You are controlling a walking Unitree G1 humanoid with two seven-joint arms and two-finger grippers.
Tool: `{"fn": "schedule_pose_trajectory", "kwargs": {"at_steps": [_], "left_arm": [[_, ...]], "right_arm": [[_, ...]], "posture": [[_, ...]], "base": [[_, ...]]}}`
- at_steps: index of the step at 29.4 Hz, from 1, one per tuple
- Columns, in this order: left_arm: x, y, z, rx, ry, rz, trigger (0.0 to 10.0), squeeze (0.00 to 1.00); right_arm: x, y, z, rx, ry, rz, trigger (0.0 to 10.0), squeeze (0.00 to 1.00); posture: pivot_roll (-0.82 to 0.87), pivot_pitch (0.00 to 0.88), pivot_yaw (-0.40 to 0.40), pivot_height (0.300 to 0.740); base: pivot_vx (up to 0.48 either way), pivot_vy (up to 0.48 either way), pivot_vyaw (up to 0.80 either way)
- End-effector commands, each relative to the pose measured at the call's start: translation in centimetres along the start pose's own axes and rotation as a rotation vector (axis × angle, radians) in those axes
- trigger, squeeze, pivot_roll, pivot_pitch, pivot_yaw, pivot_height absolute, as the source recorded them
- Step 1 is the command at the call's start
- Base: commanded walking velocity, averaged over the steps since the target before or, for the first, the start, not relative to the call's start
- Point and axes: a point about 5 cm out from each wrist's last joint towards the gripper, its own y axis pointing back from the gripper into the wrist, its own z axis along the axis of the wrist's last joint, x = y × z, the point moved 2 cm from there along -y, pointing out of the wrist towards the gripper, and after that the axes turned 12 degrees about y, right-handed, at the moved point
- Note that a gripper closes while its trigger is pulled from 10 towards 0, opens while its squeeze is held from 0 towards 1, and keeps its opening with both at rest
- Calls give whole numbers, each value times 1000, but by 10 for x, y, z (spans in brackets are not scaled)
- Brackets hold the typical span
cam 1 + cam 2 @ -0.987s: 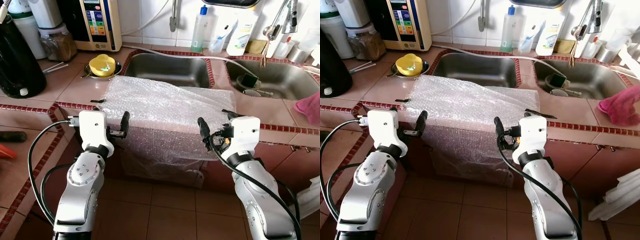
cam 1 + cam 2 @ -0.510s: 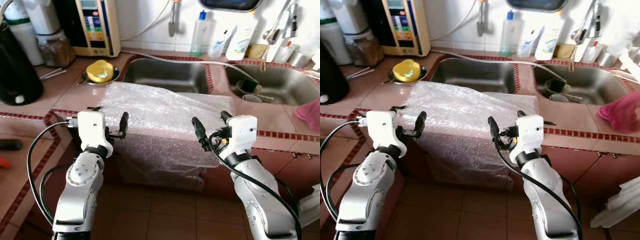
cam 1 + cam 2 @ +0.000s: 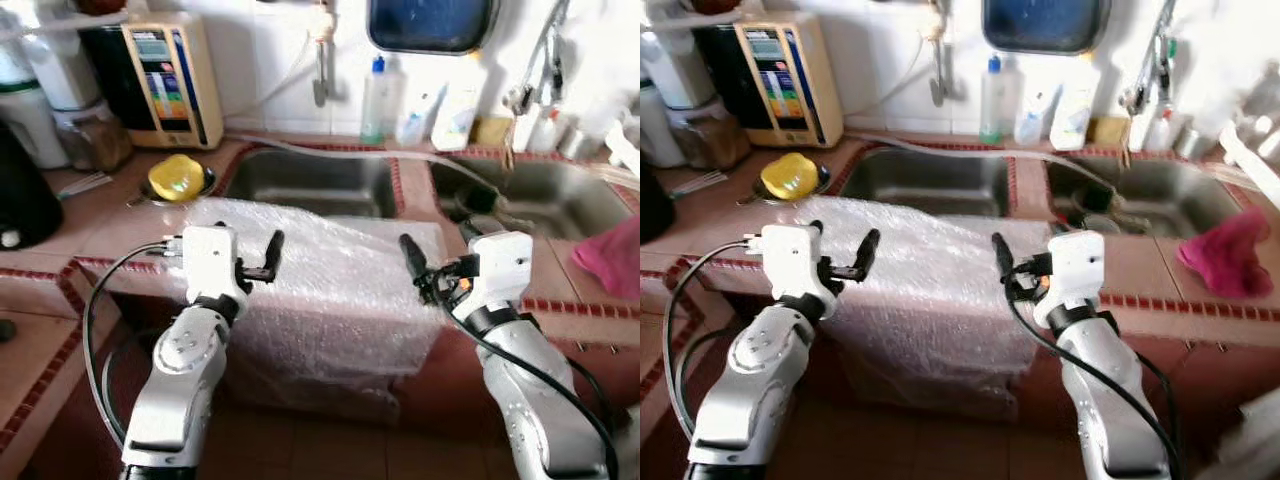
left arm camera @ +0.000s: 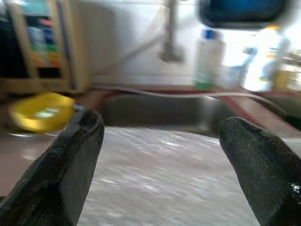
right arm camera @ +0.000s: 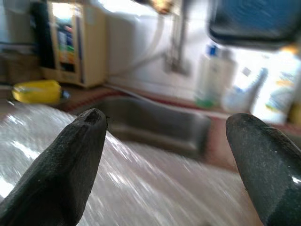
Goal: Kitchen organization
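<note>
Above the bubble wrap (image 3: 330, 290), left gripper (image 4: 160, 169) and right gripper (image 5: 174, 165) — both spread wide, empty.

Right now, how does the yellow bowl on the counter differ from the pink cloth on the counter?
The yellow bowl is a rigid, rounded shape, while the pink cloth is soft and lies crumpled. The bowl sits on the robot's left, beside the left steel sink; the cloth lies on its right, near the counter's front edge by the right sink. Both rest on the tiled counter, apart from the bubble wrap sheet.
</note>
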Motion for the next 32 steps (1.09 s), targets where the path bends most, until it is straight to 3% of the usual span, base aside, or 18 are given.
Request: {"fn": "schedule_pose_trajectory", "kwargs": {"at_steps": [1,11,20,32], "left_arm": [[6,0,0,9,-7,22,10000,0],[6,0,-3,21,1,26,10000,0],[6,0,-3,24,1,21,10000,0],[1,-2,-3,17,-8,-5,10000,0]], "right_arm": [[6,-2,4,-19,-8,20,10000,0],[7,-1,1,-8,-5,24,10000,0],[7,-2,-1,0,-1,20,10000,0],[3,-2,-5,11,18,13,10000,0]], "posture": [[59,0,3,740],[60,0,3,740],[61,0,3,740],[60,0,3,740]], "base": [[439,0,0],[363,260,0],[27,430,0],[0,0,0]]}}
